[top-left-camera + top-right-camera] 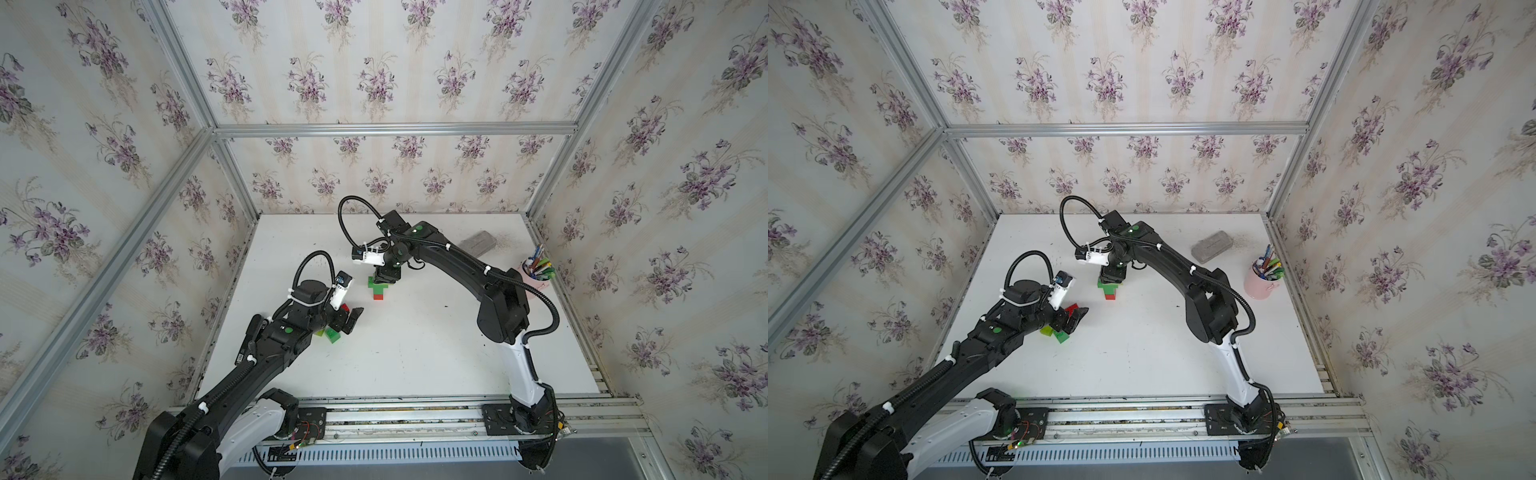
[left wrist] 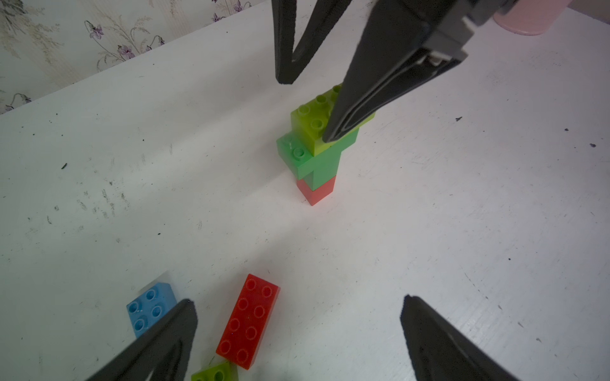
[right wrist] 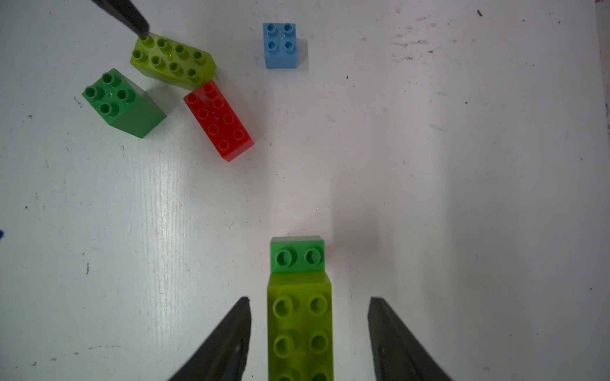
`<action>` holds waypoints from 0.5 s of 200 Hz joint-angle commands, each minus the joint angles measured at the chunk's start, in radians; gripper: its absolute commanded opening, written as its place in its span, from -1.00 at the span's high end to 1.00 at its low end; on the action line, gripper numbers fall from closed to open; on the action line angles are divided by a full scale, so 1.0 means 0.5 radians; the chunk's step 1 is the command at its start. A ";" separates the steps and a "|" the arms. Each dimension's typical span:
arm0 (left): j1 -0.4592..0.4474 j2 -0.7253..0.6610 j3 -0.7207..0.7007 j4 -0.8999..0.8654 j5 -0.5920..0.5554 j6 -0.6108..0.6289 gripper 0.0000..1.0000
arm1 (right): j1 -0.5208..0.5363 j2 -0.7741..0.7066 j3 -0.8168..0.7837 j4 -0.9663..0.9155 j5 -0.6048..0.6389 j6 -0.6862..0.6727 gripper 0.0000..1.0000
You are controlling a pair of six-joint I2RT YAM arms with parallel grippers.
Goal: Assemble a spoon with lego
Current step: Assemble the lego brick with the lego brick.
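White worktop (image 1: 436, 353) carries the half-built spoon (image 1: 378, 286) upright near centre. Right fingers (image 3: 231, 330) flank its lime top, open, not touching; left fingers (image 2: 171, 330) gape over loose lego (image 2: 247, 320) at eight o'clock. Brushing the narrow stack may topple it.

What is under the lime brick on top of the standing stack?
A wide green brick, then a narrower green brick, then a red brick on the table. A finger of the right gripper hides one end of the lime brick.
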 commanded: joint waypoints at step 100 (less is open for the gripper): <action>0.247 0.441 0.632 -0.967 0.015 0.371 -0.98 | -0.181 -0.658 -0.643 0.411 -0.092 0.065 -0.27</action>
